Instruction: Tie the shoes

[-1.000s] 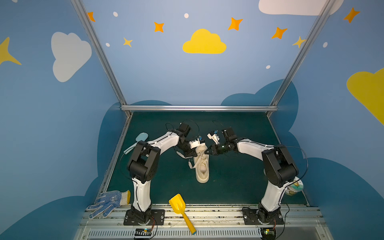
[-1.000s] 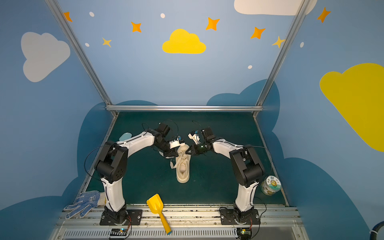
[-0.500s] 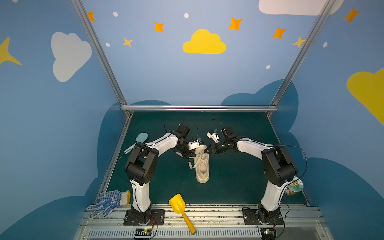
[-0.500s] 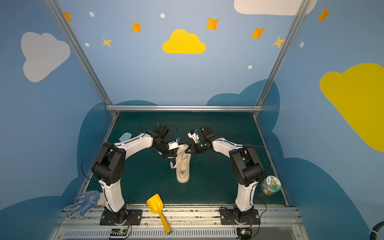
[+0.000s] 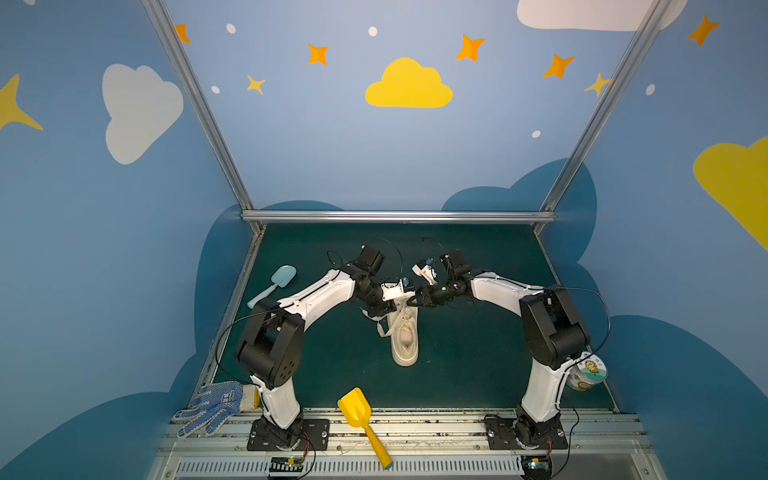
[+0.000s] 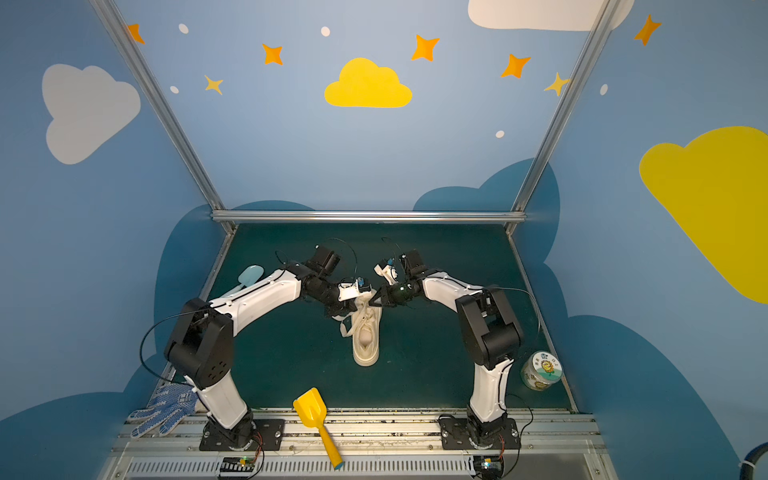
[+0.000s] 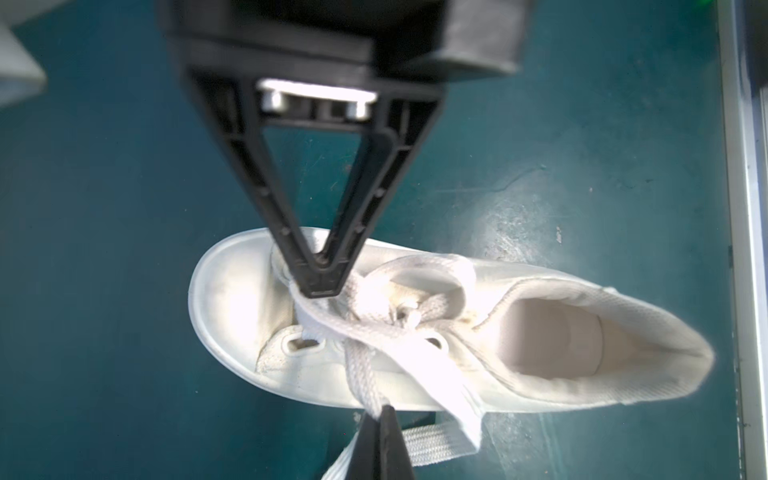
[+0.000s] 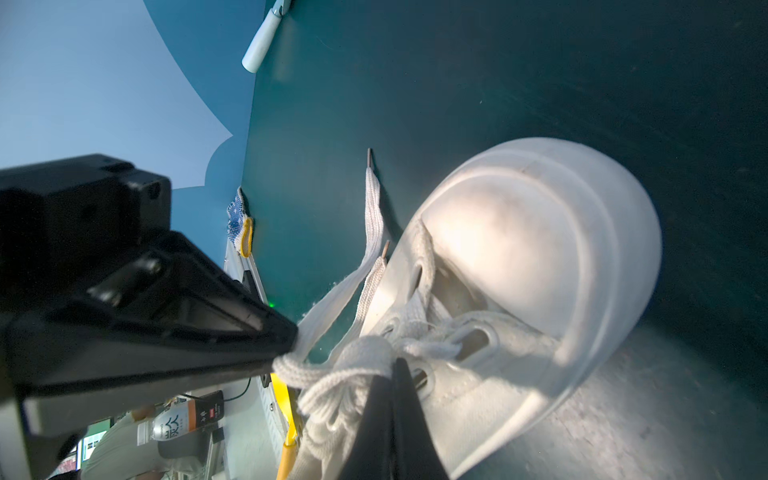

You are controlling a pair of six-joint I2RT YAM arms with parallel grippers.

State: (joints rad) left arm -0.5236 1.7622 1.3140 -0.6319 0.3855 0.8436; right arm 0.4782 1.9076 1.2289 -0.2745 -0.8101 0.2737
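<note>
Jaws, both top views: left jaws and right jaws are closed and meet over the far end of the sneaker (image 5: 404,338), which lies mid-bench (image 5: 478,353) with its heel near.
Left wrist: left jaws pinch a loop of the laces (image 7: 419,345); right jaws nip another strand.
Right wrist: loose ends (image 8: 373,208) trail left.
Progress: the bow looks started but slack; tightening is left.

Open green mat (image 5: 478,340) flanks the sneaker (image 5: 405,345); yellow shovel (image 5: 355,409) obstructs the near edge.

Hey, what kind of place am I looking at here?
Likely a robot lab cell styled like a playroom: blue walls with painted clouds and stars, an aluminium frame, two robot arms bolted to a bench rail.
</note>
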